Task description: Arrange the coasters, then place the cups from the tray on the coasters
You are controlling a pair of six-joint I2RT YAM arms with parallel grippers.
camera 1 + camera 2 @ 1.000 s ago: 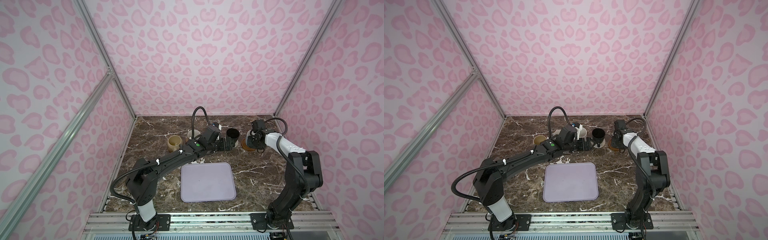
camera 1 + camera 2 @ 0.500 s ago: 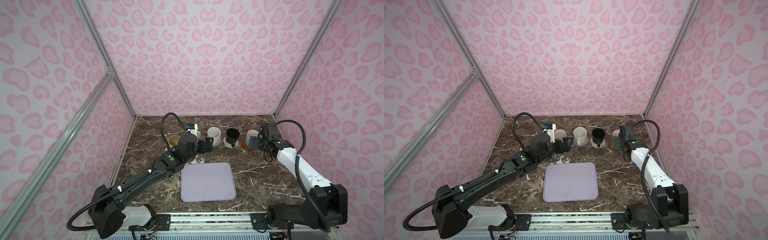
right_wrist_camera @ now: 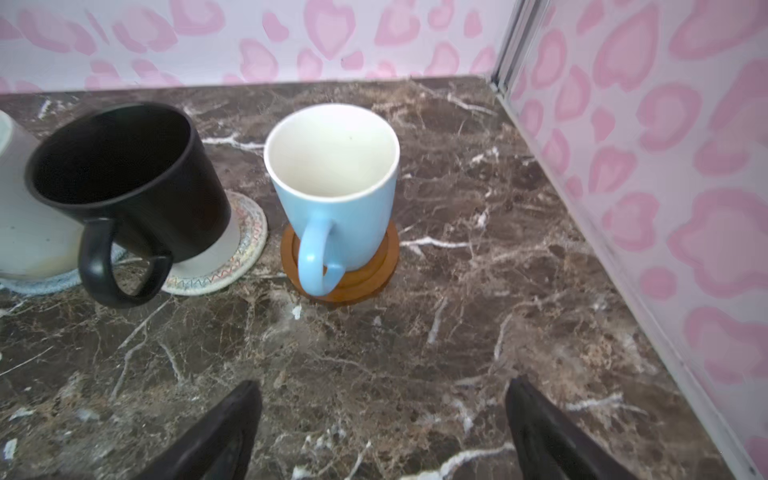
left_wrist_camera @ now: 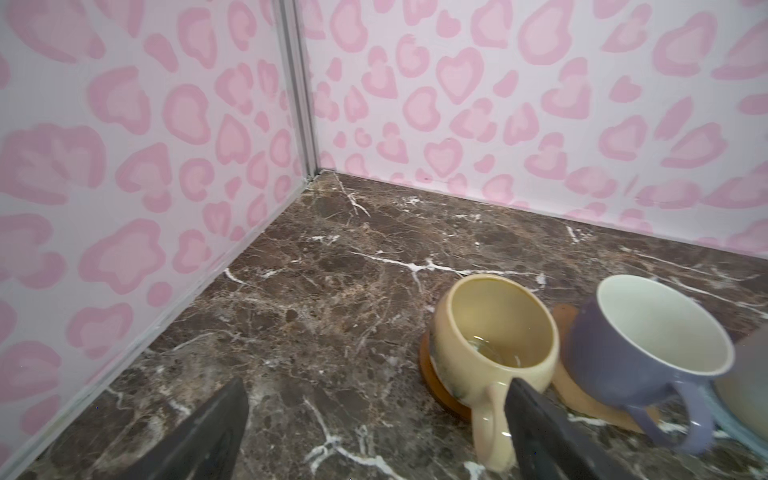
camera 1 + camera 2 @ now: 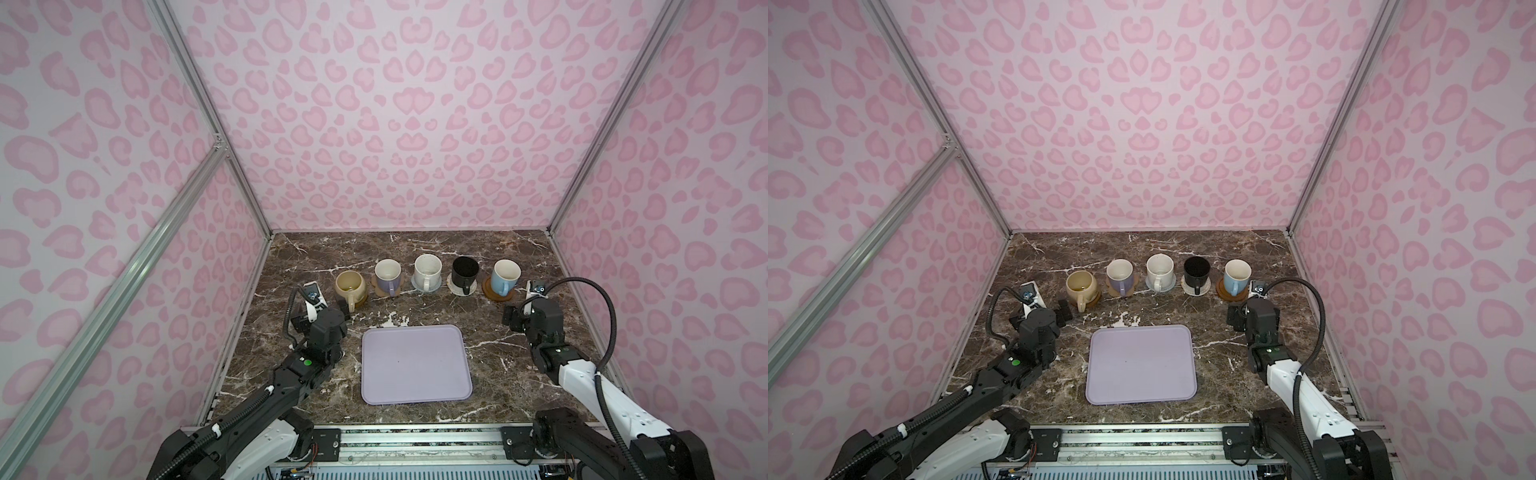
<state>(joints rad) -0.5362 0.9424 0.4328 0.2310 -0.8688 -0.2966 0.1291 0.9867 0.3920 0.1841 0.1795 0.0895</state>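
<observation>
All five cups [image 5: 427, 270] sit on coasters [image 5: 498, 296], the yellow cup [image 5: 351, 286] seemingly off-centre; the tray [image 5: 415, 365] lies bare. My left gripper [image 4: 376, 386] and right gripper [image 3: 384, 382] gape wide, holding nothing.

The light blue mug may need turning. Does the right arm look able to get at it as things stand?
Probably yes: the right gripper is open and faces the light blue mug across bare marble. The black mug stands aside, not between them.
</observation>
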